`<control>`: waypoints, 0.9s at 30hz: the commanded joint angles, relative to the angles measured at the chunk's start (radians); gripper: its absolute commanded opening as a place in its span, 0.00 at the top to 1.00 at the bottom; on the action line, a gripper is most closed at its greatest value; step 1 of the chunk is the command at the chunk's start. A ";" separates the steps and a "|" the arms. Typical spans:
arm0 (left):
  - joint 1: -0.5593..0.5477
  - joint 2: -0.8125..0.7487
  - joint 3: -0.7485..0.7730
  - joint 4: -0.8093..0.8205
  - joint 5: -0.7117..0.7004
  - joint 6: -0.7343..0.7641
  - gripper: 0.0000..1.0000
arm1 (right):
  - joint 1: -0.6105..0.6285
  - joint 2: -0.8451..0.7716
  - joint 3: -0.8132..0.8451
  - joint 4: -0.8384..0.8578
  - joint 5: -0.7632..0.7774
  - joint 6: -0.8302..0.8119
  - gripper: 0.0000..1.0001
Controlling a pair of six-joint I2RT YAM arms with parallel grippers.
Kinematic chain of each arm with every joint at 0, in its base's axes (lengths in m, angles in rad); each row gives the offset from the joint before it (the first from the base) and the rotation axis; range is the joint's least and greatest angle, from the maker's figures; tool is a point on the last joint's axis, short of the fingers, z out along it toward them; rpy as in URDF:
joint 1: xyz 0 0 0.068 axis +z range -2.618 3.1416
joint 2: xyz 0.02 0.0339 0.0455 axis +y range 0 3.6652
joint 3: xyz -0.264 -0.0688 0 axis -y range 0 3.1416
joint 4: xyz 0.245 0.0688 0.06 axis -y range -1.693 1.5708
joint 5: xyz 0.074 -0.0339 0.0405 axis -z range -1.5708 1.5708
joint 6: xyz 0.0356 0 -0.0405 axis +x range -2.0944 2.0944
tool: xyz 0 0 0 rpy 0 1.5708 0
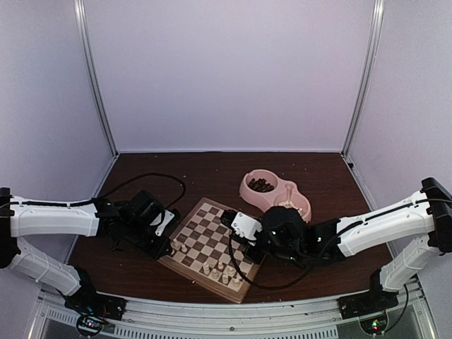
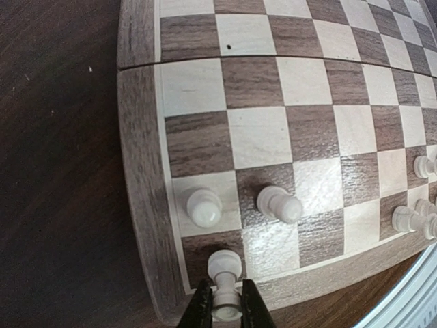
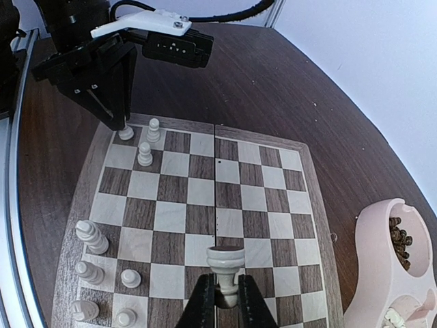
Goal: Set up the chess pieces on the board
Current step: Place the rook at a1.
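Left side: your left gripper (image 2: 226, 302) is closed narrow on a cream corner piece (image 2: 224, 263), pinching it by one end. The other end sits over the dark corner square at the left corner of the board (image 2: 140, 178). I cannot confirm from these views whether it is resting on the wood. The fingers come in from outside the rim. I judge this is so they stay clear of the two pieces (image 2: 205, 207) standing upright just beside that corner, each on its own square and apart from the other.

Centre: more cream pieces (image 1: 222, 272) stand in a loose group along the near edge towards the right corner. They are not yet in tidy ranks. The far half of the board is bare. Set-up is at an early stage by my reckoning.

Right side: your right gripper (image 3: 224, 302) is also closed narrow, holding a second piece (image 3: 225, 258) by its narrow head end, its broad flat base pointing away from the fingers. It hangs over the board's right part. I cannot tell whether it touches the surface. A tilted hold of this kind means turning the piece upright before lowering it onto a square.

Far right: the pink bowl (image 3: 375, 273) lies off the board, just beyond its far right edge. One compartment holds dark pieces (image 3: 399, 236), so it appears to serve as the supply.

Risk: both arms work over one small board, so keep them well apart.
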 commanded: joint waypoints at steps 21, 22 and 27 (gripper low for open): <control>-0.007 0.006 0.029 0.002 -0.038 0.015 0.76 | 0.004 -0.020 -0.006 0.006 0.013 0.005 1.00; -0.006 0.007 0.030 0.004 -0.036 0.016 0.76 | 0.003 -0.020 -0.006 0.006 0.012 0.006 1.00; -0.006 0.013 0.033 0.011 -0.028 0.020 0.79 | 0.003 -0.021 -0.006 0.006 0.013 0.005 1.00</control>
